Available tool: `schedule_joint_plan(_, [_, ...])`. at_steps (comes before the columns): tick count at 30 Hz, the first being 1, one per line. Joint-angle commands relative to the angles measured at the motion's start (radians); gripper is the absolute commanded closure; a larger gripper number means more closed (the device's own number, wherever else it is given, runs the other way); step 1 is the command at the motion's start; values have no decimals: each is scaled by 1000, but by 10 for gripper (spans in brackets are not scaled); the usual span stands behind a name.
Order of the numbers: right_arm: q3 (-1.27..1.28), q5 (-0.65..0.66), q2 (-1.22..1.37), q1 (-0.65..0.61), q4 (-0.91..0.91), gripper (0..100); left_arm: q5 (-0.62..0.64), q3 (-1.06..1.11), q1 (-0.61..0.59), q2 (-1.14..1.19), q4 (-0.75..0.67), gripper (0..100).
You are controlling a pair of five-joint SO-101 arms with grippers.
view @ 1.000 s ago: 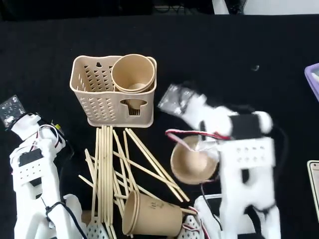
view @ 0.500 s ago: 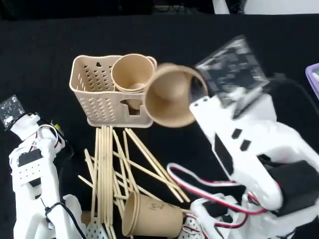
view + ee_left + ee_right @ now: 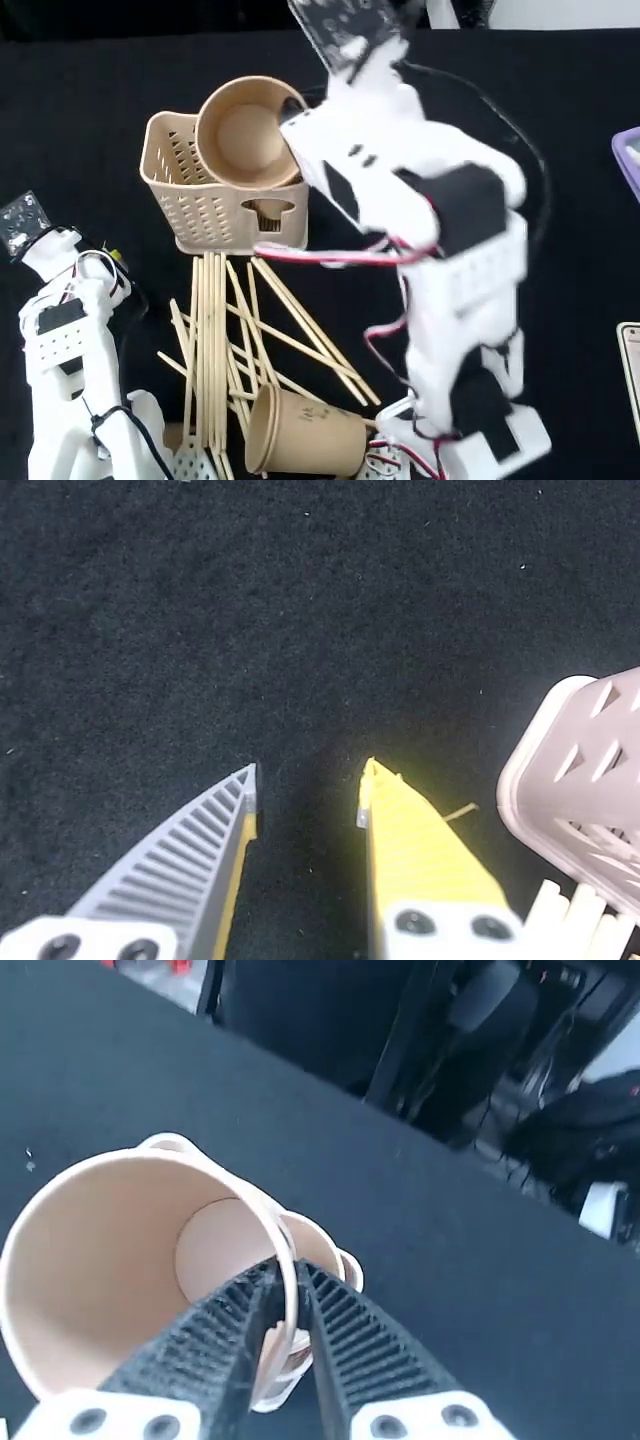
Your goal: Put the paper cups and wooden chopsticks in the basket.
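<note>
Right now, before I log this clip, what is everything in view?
Basket: one, beige, perforated, far left part of the table.
Held paper cup: one, tan, tilted over the basket's top, rim pinched.
Lying paper cup: one, tan, on its side at the near edge, against the chopsticks.
Wooden chopsticks: loose pile, count unclear, pale wood, fanned out in front of the basket.
Table cloth: one, black, covering the table.
Purple object: one, cut off at the right edge.
Pale flat object: one, cut off at the right edge, nearer.
Right gripper: shut on the held cup's rim.
Left gripper: open, over bare cloth beside the basket.
</note>
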Motion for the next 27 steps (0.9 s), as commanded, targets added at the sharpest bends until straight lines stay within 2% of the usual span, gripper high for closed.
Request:
schedule_joint_plan(1, [-48,-11,73,29,-15,984,2,-16,-10,-23,-18,830])
schedule_joint_plan(10, [-58,-11,108,31,-18,980,2,-15,-10,-23,-18,830])
schedule_joint_plan(16, [-71,-11,93,31,0,796,2,-15,-10,-23,-18,830])
schedule_joint_plan(27, [-110,-9,35,31,94,854,2,-15,-10,-23,-18,830])
